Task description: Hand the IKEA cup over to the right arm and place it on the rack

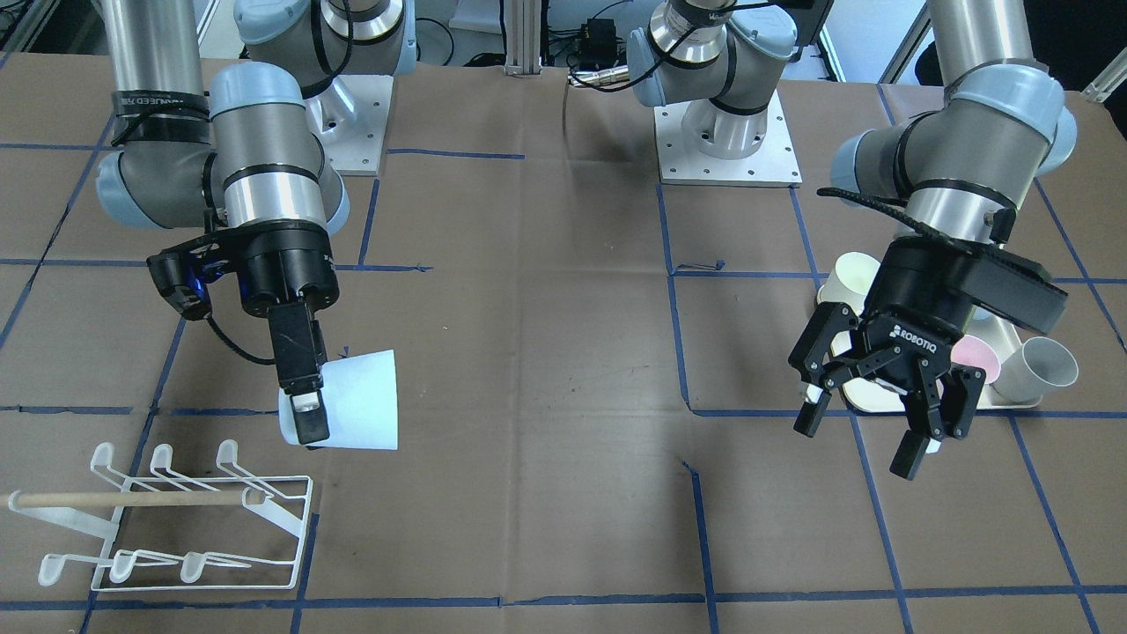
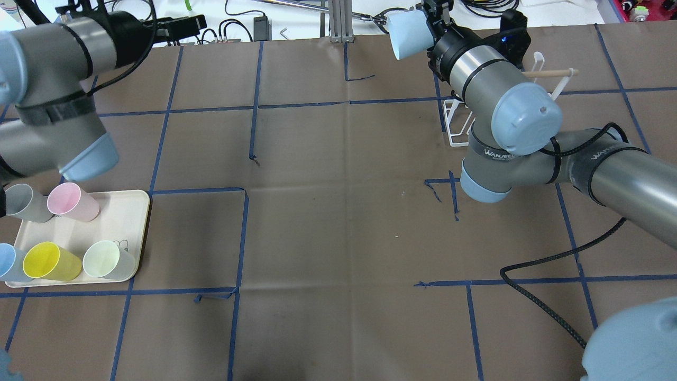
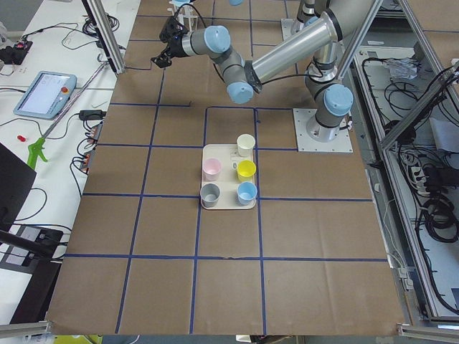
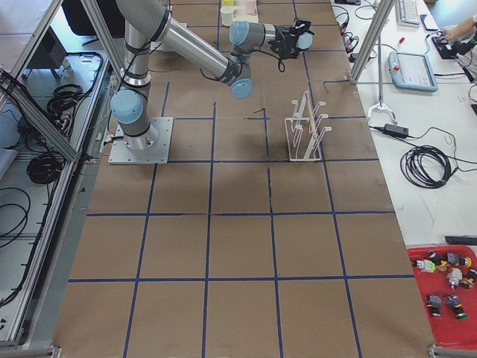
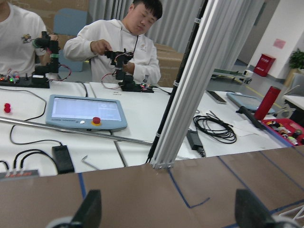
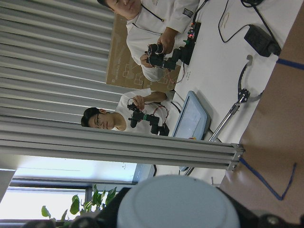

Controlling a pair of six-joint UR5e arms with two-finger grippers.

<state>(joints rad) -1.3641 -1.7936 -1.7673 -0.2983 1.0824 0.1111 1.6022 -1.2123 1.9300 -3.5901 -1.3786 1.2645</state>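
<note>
Caught the right gripper (image 1: 305, 419) clamped on the narrow end of the pale blue cup (image 1: 365, 401), one black finger flat against its wall. Found the cup up in the air, tipped on its side, wide end aimed toward the middle of the table (image 1: 546, 352). Hung near the rack (image 1: 176, 519) but touched none of the prongs.

Saw the left gripper (image 1: 858, 438) spread wide with nothing in it, hanging well off to the side of the cream tray (image 2: 127, 211). Got the same from the left wrist view: two dark fingertips far apart.

Counted five more cups on that tray, all smooth, matte and tapered: pink (image 2: 72, 201), grey (image 2: 24, 202), yellow (image 2: 47, 260), pale green (image 2: 106, 259) and blue (image 2: 8, 262). Made out the rack as thin white wire, two rows of three loop-tipped prongs, with a light wooden dowel (image 1: 132, 499) across. Looked like brown paper over the table, gridded with blue tape.

Noticed a big bare stretch between the two arms. Spotted the rack close to the table edge farthest from the robot. Couldn't see much of it from overhead, thanks to the right arm (image 2: 508, 111) in front.
</note>
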